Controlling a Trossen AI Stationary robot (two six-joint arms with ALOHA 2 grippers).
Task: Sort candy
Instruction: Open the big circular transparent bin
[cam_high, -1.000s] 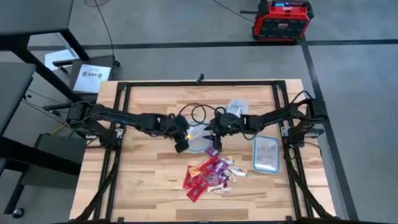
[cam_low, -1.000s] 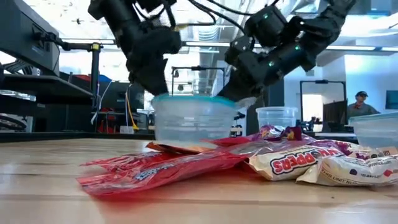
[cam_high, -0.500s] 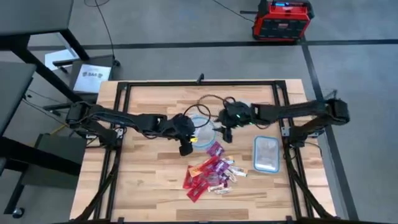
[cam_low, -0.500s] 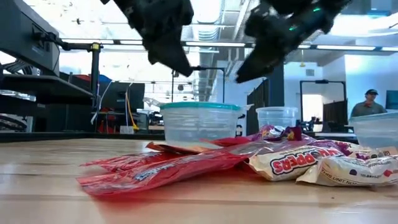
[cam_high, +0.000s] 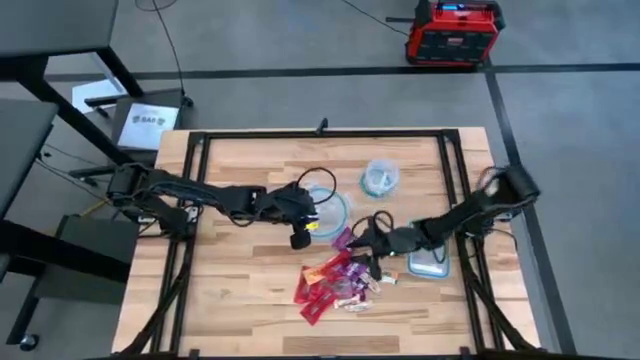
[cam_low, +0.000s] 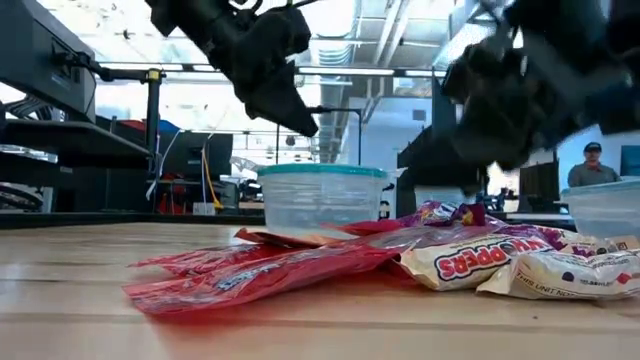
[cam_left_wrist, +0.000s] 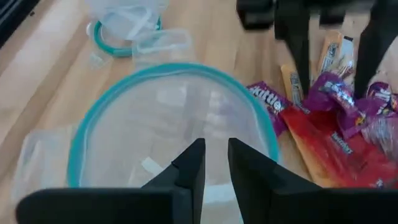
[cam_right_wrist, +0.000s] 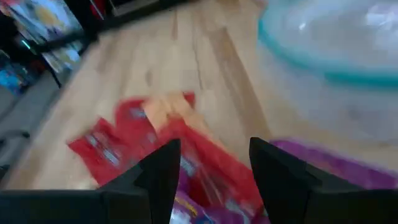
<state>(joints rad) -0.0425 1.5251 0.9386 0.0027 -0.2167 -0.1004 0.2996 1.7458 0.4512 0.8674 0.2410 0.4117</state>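
Observation:
The candy (cam_high: 340, 280) lies in a heap of red, purple and pale wrappers on the table's near middle, also seen in the low view (cam_low: 400, 260). My right gripper (cam_high: 372, 243) hovers open just above the heap's far edge, red wrappers (cam_right_wrist: 137, 143) showing below its spread fingers. A clear bowl with a bluish rim (cam_high: 345, 200) stands on its base behind the heap. My left gripper (cam_left_wrist: 216, 152) hangs over this bowl's left rim, tilted down toward its inside. A narrow gap shows between its fingertips, with nothing in it.
A second, smaller clear bowl (cam_high: 380, 177) stands farther back to the right. A clear rectangular tub (cam_high: 432, 262) sits right of the heap, partly under my right arm. Bare wood lies left of the heap and along the near edge.
My right gripper has left the bowl, swung first toward the far right, then come toward the near edge and down over the candy heap. The bowl has shifted slightly rightward and now sits flat. My left gripper has risen from the bowl's rim.

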